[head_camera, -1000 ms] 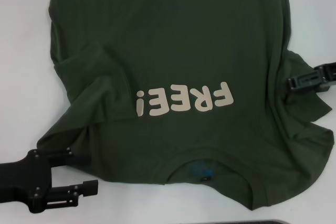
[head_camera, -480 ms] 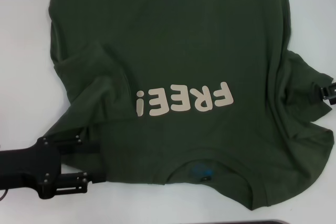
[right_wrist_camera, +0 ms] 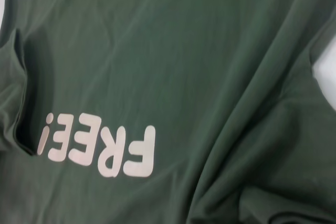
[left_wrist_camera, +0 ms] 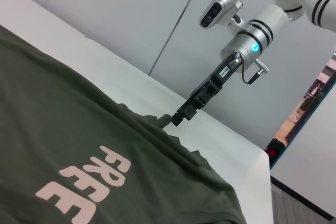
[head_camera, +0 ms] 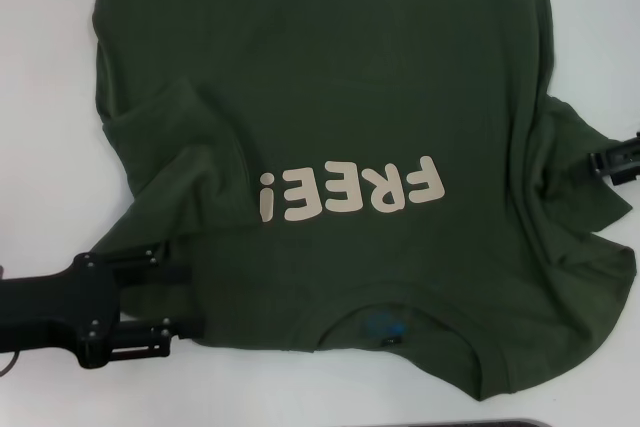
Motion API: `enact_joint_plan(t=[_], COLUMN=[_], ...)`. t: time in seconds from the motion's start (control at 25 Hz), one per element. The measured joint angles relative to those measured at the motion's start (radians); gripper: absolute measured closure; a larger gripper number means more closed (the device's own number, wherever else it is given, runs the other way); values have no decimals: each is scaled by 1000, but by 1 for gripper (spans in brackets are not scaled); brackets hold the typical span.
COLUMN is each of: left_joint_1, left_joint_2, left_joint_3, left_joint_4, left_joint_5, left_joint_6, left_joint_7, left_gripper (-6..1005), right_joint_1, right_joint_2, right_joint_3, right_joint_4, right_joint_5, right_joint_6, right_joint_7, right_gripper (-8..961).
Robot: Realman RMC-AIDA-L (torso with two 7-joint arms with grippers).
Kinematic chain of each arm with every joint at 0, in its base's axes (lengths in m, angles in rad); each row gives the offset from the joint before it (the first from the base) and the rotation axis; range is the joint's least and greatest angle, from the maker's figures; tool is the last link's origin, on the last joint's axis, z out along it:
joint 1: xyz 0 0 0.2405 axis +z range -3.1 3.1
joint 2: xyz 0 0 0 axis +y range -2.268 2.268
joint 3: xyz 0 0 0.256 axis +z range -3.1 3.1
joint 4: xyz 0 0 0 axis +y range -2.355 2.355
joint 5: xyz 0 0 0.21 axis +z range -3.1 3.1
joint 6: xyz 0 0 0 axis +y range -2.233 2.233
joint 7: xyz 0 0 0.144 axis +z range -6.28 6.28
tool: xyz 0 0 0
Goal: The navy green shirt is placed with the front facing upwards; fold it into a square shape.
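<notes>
Spread face up over white table (head_camera: 40,97): navy green shirt (head_camera: 330,77), taking up most of head view, collar nearest robot, "FREE!" lettering (head_camera: 350,191) reading upside down from there. Left sleeve already bunched inward over chest; right sleeve rumpled, w/ creases running toward hem.

Left gripper (head_camera: 186,299) at shirt's left shoulder edge near collar, fingers spread, one above the hem, one below, cloth edge between them; not yet pinching, judging by the gap.

Right gripper (head_camera: 584,164) at right sleeve, tip touching the puckered cloth in left wrist view. Fingers in view above the cloth; can't tell if clamped or apart.

Risks, as judgement only:
- Left side grabbing one layer only → back layer stays on table, fold goes lopsided.
- Uneven lift btw. the two arms → shirt skews, no square.
- Bunched left sleeve left inside the fold → lump, crooked edge.
- Right grip on a small pucker → cloth slips out mid-lift.

Containers: none seen; only a dark strip (head_camera: 520,423) at near table edge, unclear what.
</notes>
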Motion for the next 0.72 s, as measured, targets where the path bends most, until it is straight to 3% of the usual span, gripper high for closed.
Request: enact_joint_plan(t=[0.72], left_joint_1=[4], left_joint_2=[-2], left_joint_3=[-25], left_joint_4=[0], left_joint_5=[-1], left_joint_6=[-10], left_joint_7=[0], left_gripper=[281], right_joint_1=[33], right_joint_2=[12], right_joint_3=[-16], right_joint_4=[9], right_joint_5=[-4], right_joint_6=[44], right_joint_7=[13], right_gripper=[54])
